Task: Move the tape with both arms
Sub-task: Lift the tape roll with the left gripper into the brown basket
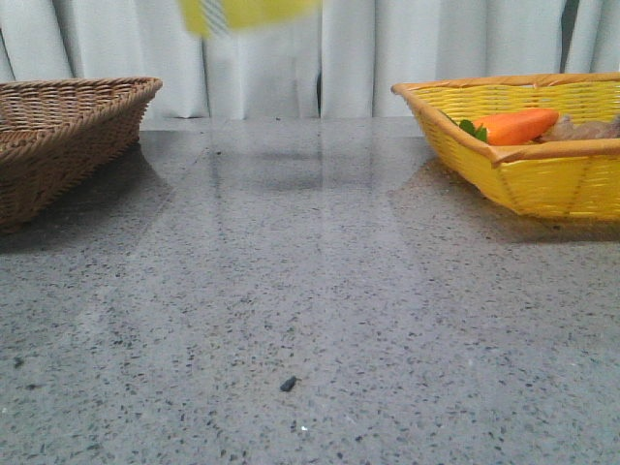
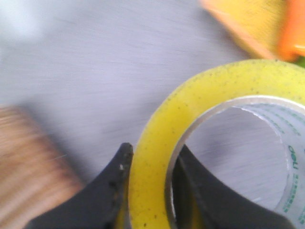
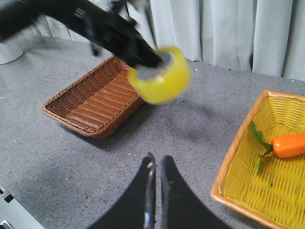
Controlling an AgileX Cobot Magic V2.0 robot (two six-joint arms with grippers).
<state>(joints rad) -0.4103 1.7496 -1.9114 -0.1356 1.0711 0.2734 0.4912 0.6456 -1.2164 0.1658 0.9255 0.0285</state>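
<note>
A roll of yellow tape (image 3: 160, 75) hangs in the air above the grey speckled surface (image 1: 310, 310), carried by the left arm (image 3: 90, 24), whose pincer (image 2: 150, 167) is clamped across the roll's wall: one black finger (image 2: 112, 191) presses the outer yellow face and the other sits inside the white core printed in green. From the front, only the blurred lower edge of the tape (image 1: 247, 14) shows at the very top of the frame, in front of pale curtains (image 1: 407, 48), left of centre and between the two baskets. The right wrist view places the roll just beside the near rim of the brown wicker basket (image 3: 93, 102), off the surface and touching nothing but the pincer. The right pincer (image 3: 156, 164) hovers low over bare surface, well apart from the tape, its two black fingers drawn almost together with only a thin slit between them and nothing held. A yellow woven basket (image 1: 542, 184) stands on the right side, holding an orange carrot (image 1: 513, 126) with green leaves and a pale brownish item too blurred to identify. A small dark speck (image 1: 288, 385) lies on the surface near the front.
</note>
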